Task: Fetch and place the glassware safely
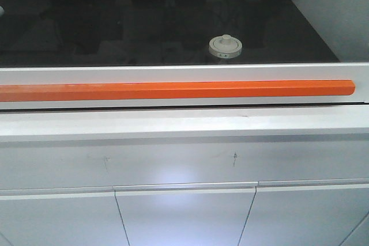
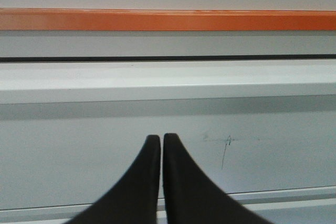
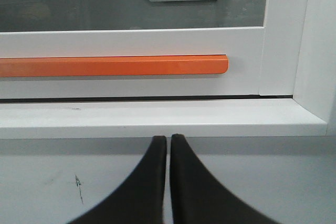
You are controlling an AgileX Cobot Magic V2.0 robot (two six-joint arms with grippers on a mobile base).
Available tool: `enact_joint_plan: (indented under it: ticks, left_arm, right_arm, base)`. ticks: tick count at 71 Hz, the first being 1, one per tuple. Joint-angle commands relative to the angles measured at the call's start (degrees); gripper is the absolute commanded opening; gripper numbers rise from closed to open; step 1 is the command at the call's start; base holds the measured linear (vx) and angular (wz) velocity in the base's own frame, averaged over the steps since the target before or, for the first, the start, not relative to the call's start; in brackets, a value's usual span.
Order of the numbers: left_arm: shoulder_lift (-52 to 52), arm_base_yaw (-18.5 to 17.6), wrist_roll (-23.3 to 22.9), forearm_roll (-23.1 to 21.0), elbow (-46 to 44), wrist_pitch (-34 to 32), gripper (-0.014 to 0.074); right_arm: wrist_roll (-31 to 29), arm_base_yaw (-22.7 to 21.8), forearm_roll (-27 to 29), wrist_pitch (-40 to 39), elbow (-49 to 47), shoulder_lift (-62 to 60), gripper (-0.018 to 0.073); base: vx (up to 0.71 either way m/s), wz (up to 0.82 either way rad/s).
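Because the glass pane [image 1: 173, 21] reflects the room, the black worktop [image 1: 86, 50] behind it looks murky. The jar [image 1: 225, 47], near the worktop's front edge and right of centre, shows little beyond its cream lid. The left gripper [image 2: 161, 137] and right gripper [image 3: 168, 139] each point at the white cabinet front [image 2: 273, 150] below the ledge [image 2: 157, 82], fingers pressed together. Only the front view shows the jar; only the wrist views show the grippers.

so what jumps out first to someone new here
The long orange bar runs across the white frame at mid-height. Beyond it, the small lidded jar sits on the black surface, right of centre. The left gripper and right gripper face the white front panel below, jaws shut.
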Motion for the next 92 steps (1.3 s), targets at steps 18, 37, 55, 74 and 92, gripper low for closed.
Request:
enact_joint_plan:
  ticks: [18,37,55,74,92]
  left_arm:
    - [-0.64,0.04,-0.19,-0.57,1.6,-4.04,-0.0007]
    - [-0.64,0.04,-0.41,-2.24,1.6,-8.26,-0.0007]
    - [-0.64,0.04,-0.41,-6.11,-0.14,-23.76,-0.0007]
    - [4.38,0.04,0.41,-0.56,-16.05,-27.91,-0.0007]
    - [19.9,0.04,1.57,6.31,-38.56,-27.72,-0.0007]
  right_arm:
    - [-0.22,-0.07,-0.12,-4.46,1.13,-0.7,-0.0003]
    - [-0.11,-0.06,-0.12,-5.27,1.13,-0.7,-0.0003]
    - [-0.02,-0.06,-0.07,-18.26,0.22,-0.7,-0.0003]
    - [-2.29,-0.06,-0.13,-19.8,-12.02,3.36,-0.0003]
    - [-4.51,-0.06,-0.13,-19.8,-31.91,17.62,-0.0003]
  base:
    - [0.0,0.0]
    - [0.0,0.0]
    - [0.0,0.0]
    - [0.0,0.0]
    - [0.0,0.0]
